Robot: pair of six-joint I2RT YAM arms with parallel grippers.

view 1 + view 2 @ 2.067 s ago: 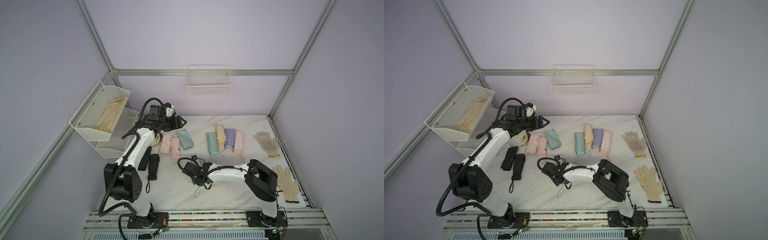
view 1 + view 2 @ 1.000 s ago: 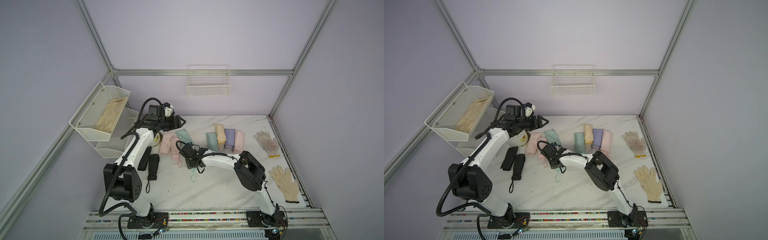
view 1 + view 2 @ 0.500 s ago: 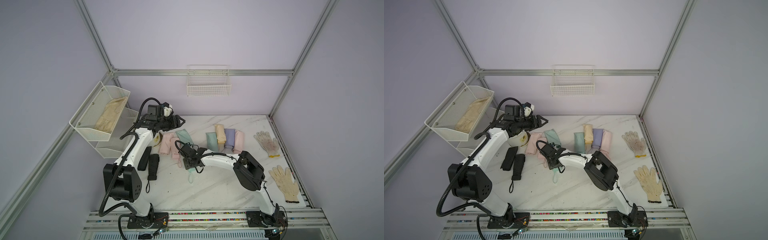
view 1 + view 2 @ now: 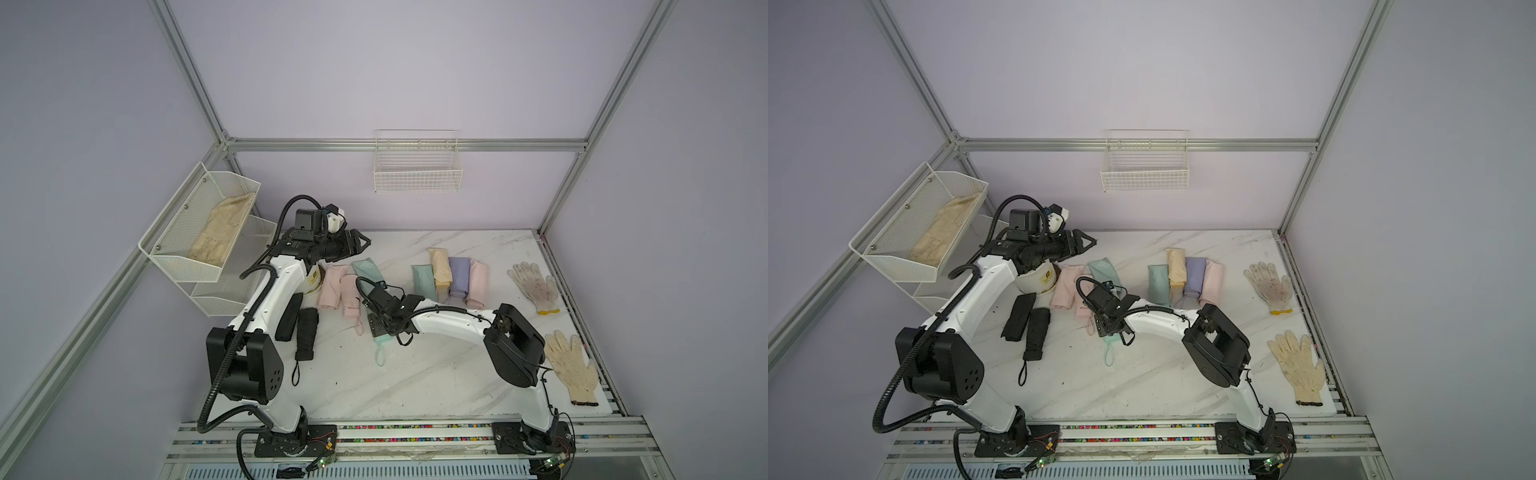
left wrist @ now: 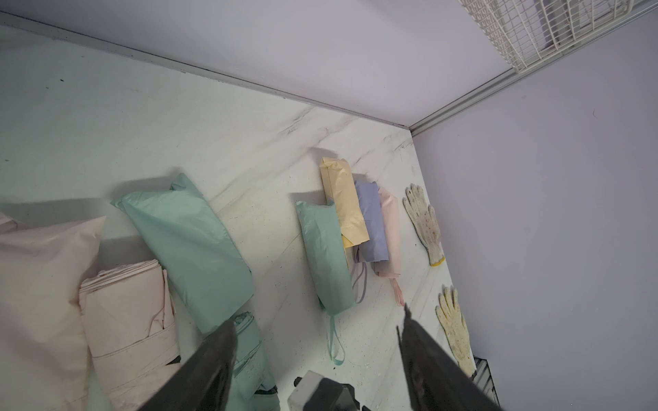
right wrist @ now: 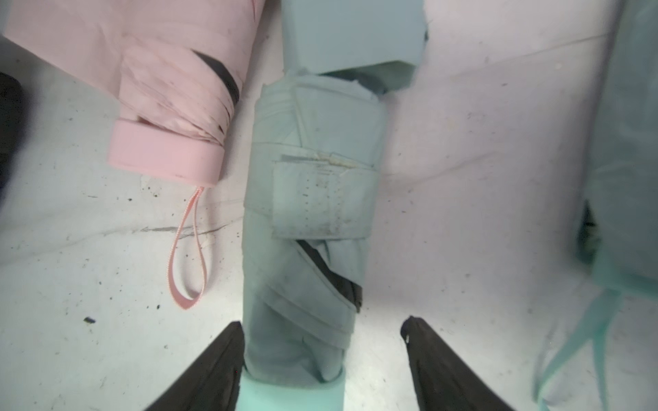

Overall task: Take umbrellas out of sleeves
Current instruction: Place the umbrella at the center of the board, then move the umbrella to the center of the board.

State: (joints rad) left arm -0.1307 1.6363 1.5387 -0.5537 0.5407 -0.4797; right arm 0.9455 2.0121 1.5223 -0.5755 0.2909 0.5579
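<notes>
Snagging is the likeliest trouble here. The right gripper [image 6: 320,322] stands wide open astride the mint umbrella [image 6: 306,220] and holds nothing. The umbrella lies flat on the tabletop [image 4: 415,374] at about 9 o'clock from its middle. In the right wrist view one finger looks pressed against the umbrella's flank near the handle cap, while the other stands clear. A lift that is not straight up could drag or roll the umbrella into the pink umbrella [image 6: 171,117], which lies just beside it on the 9 o'clock side. Its wrist loop [image 4: 380,357] trails toward 6 o'clock from under the gripper. A low sideways retreat might hook the loop and pull the umbrella along. The empty mint sleeve [image 5: 185,249] lies at the umbrella's 12 o'clock end, touching or overlapping its tip, and any shove that way could push the tip back under the fabric. The left gripper [image 5: 317,323] also stands wide and empty, raised above the tabletop at about 11 o'clock, and looks well out of the way. A row of four sleeved umbrellas [image 4: 457,278] waits at 1 o'clock, packed edge to edge and partly overlapping. Reaching for one with jaws this wide risks pinching a neighbour's sleeve too, or gripping only slack fabric so the sleeve slides instead of coming off.
</notes>
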